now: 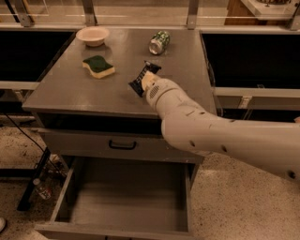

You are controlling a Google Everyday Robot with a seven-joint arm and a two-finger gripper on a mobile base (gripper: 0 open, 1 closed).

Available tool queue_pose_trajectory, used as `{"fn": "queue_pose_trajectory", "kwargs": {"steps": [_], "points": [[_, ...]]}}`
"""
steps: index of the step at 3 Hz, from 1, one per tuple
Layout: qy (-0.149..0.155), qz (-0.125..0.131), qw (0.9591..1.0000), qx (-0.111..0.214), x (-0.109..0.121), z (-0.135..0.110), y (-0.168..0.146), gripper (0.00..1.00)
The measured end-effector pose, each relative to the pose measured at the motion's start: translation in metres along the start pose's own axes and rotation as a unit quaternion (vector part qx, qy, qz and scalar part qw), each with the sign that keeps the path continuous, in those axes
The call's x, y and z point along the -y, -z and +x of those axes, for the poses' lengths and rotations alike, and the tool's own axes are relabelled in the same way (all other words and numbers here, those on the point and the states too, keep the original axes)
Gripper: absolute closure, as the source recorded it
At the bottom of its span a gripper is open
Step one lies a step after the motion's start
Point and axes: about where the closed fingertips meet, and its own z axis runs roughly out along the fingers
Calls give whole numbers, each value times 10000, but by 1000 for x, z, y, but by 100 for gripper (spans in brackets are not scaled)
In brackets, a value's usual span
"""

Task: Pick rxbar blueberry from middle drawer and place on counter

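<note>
Lab or test workroom, not a home: plain grey cabinet (pixel 84 140) mid-frame, speckled hard floor (pixel 234 206) lower right, metal rails (pixel 191 14) along top. Gripper (pixel 144 80) sits over the counter (pixel 70 93), centre frame.

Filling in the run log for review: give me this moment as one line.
gripper: above counter, right of sponge | rxbar blueberry: held, tilted | middle drawer: open | step: release pending

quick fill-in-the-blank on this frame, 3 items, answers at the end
1. The end effector holds the ____ over the counter.
2. The middle drawer stands pulled ____.
3. The green can lies on its ____.
Missing words: rxbar blueberry; open; side.
</note>
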Motion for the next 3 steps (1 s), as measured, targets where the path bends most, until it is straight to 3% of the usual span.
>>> {"fn": "queue_pose_trajectory", "kwargs": {"steps": [1, 3], "points": [[12, -51, 9995, -308, -4, 26, 0, 100], [51, -144, 9982, -572, -10, 48, 2, 100]]}}
